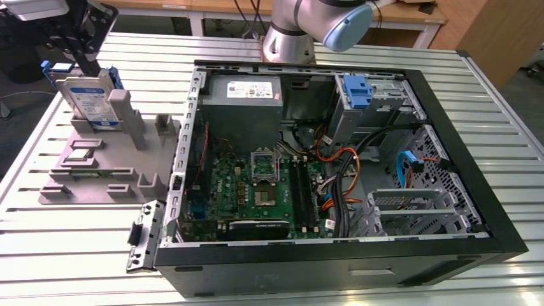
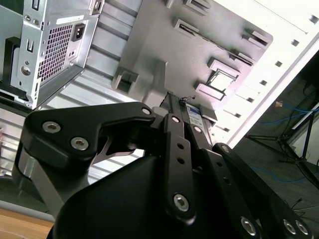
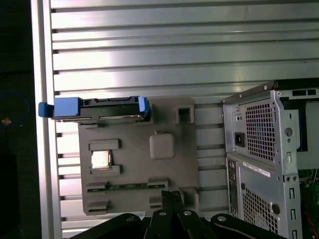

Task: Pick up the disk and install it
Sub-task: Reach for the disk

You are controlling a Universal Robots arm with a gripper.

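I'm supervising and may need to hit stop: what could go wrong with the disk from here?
1. The disk stands upright in a slot of the grey fixture, with the gripper right by its top. An off-centre grasp could tip it or jam its blue bracket.
2. Orange cables lie loose in the computer case near the drive bays. The disk might snag them.

Reaches to exterior view's upper left w/ gripper point(image 1: 85, 57) pointing down. Presses fingers point(image 3: 166, 201) point(image 2: 173, 129) tip to tip, nothing btwn, black linkages converging in both wrist views. Shows silver arm joint point(image 1: 316, 25) w/ blue cap at top centre.
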